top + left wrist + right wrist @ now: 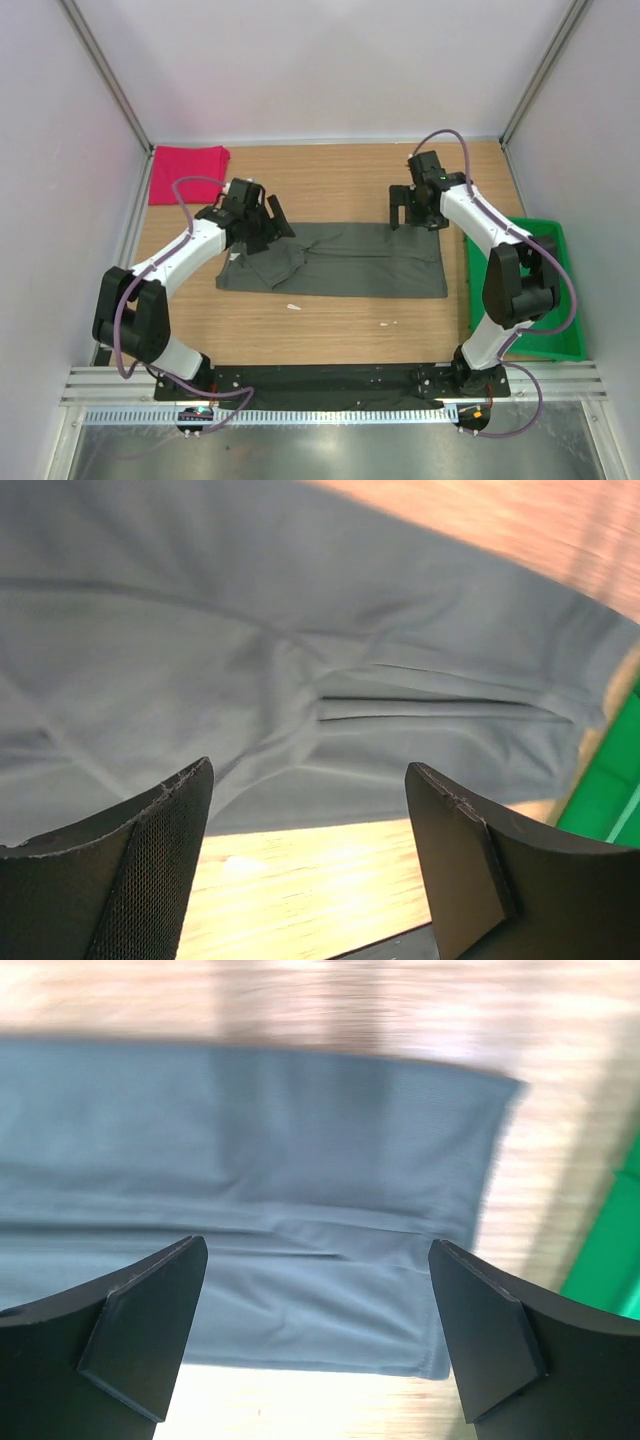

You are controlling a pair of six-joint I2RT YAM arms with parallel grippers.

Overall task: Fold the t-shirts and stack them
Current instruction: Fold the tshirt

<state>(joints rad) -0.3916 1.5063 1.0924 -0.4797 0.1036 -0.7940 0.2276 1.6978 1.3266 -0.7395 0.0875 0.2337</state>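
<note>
A dark grey-olive t-shirt (350, 262) lies flat in the middle of the table, folded lengthwise into a long strip. My left gripper (268, 228) hovers over its left end, jaws open and empty. The left wrist view shows the grey cloth (300, 660) beyond the open left gripper (308, 770). My right gripper (413, 215) hangs above the strip's back right corner, also open. Between its fingers (317, 1245) the right wrist view shows the shirt's hemmed end (300, 1190), untouched. A bright pinkish-red t-shirt (188, 172) sits folded at the back left corner.
A green plastic tray (565, 300) stands along the right side of the table, also seen as a green edge (612, 780) in the left wrist view. Two small white scraps (293, 306) lie on the wood in front of the grey shirt. White walls enclose the table.
</note>
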